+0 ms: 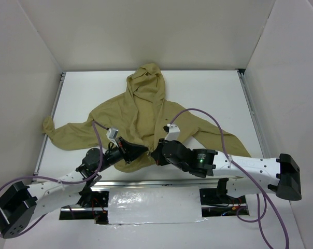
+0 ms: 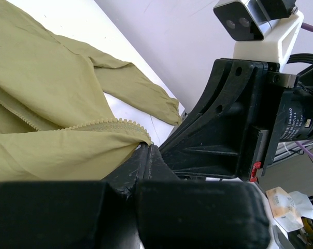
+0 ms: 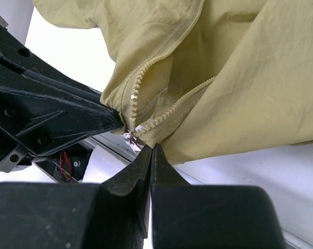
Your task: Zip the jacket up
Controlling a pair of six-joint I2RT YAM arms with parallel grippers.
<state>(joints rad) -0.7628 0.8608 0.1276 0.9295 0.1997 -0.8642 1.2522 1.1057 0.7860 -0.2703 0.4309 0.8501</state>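
- Khaki jacket [image 1: 141, 111] lies flat on the white desk [image 1: 218, 93], front up. Its hood [image 1: 146, 80] points to 12 o'clock, the sleeves run out toward 9 and 3, and the hem is at 6, close to the arm bases.
- Zipper [image 3: 141, 75]: the two tooth rows lie apart and meet only at the hem end. A small metal slider [image 3: 129, 136] sits there. The front is open over the whole length on view.
- Left hand [image 1: 137, 150]: closed tight, no gap between the fingers. It has the hem corner pinched on the 9 o'clock side of the zipper foot, and the cloth draws to a point at its tip.
- Right hand [image 1: 157, 153]: fingers pressed together, tips touching the tape just at 6 o'clock of the slider. I cannot tell whether any cloth or the pull tab is nipped between them.
- The two hands are tip to tip at the zipper foot.
- Step in hand, my reading: the very start. The hem is being anchored and the slider sought; no teeth are joined yet.
- Next move calls for:
  - the left hand holding the hem taut toward 6 as the anchor;
  - the right hand getting a sure pinch on the pull tab, which is small and partly hidden under the tape;
  - a straight draw toward 12 along the tooth line, both rows feeding in evenly.
- Risk: loose cloth beside the teeth could snag in the slider.
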